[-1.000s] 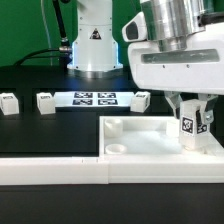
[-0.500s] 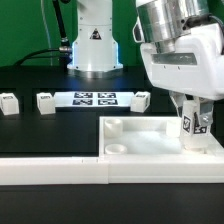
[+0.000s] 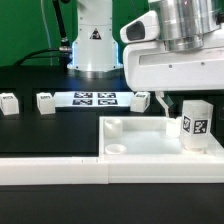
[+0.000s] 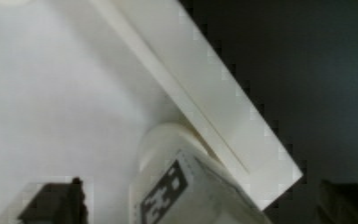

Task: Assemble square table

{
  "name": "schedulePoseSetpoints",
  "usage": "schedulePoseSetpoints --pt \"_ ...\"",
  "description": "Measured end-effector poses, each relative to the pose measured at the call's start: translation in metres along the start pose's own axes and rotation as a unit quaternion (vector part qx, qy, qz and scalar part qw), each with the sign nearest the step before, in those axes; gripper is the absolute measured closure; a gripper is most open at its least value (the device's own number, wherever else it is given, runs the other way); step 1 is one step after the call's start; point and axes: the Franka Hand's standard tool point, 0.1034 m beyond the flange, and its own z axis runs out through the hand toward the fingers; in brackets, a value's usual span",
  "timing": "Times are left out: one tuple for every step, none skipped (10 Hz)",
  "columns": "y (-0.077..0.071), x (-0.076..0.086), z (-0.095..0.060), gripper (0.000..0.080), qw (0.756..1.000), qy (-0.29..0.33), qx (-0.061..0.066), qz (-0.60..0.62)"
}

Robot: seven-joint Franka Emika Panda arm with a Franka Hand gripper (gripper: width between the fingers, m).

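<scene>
Surface: Black table (image 3: 40,135) filled the scene, with a green backdrop behind it.
Rail: 1 long white rail (image 3: 50,172) ran along the table's near edge.
Table top: 1 white square tray (image 3: 135,133) lay flat just behind the rail, toward the exterior view's right, with an open round socket (image 3: 117,148) in its near corner.
Gripper: It hung (image 3: 190,98) over the tray's right part, its fingers (image 3: 165,103) spread wide and pinching nothing.
Standing leg: 1 white tagged leg (image 3: 196,125) stood upright on the tray, its long axis vertical. Its seating in a socket could not be told.
Key relation: The leg sat straight below the gripper, between the fingers, with a clear gap on the visible side. Any regrasp would likely be a closing of the fingers at this height.
Loose legs: 3 more (image 3: 10,102) (image 3: 46,100) (image 3: 141,98) lay well behind, in line with the marker board (image 3: 95,99).
</scene>
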Motion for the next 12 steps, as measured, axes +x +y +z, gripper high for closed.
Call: schedulePoseSetpoints --pt "-0.0002 -0.0003 0.0002 0.0151 1.000 0.000 0.000 -0.023" --pt "0.0009 0.0007 -0.0005 0.0151 0.995 0.004 -0.010 -0.103" --pt "0.0004 0.0028 -0.0023 0.0151 0.979 0.012 -0.027 -0.203" --pt "-0.0003 0.0052 -0.0029 0.0151 0.949 0.018 -0.044 -0.310" --pt "0.0000 0.0044 0.0001 0.0151 0.928 0.017 -0.048 -0.370" --pt "-0.0023 0.0007 0.0023 0.0151 0.927 0.020 -0.047 -0.371" --pt "-0.0028 0.0005 0.0024 0.0151 0.930 0.020 -0.046 -0.365" --pt "-0.0025 0.0006 0.0026 0.0285 0.931 0.020 -0.046 -0.362" --pt "-0.0032 -0.0001 0.0028 0.0453 0.945 0.021 -0.043 -0.323" --pt "-0.0024 0.0005 0.0027 0.0453 0.956 0.022 -0.042 -0.289" --pt "0.0012 0.0034 0.0026 0.0506 0.961 0.024 -0.044 -0.272" --pt "0.0014 0.0041 0.0024 0.0506 0.973 0.026 -0.042 -0.227"
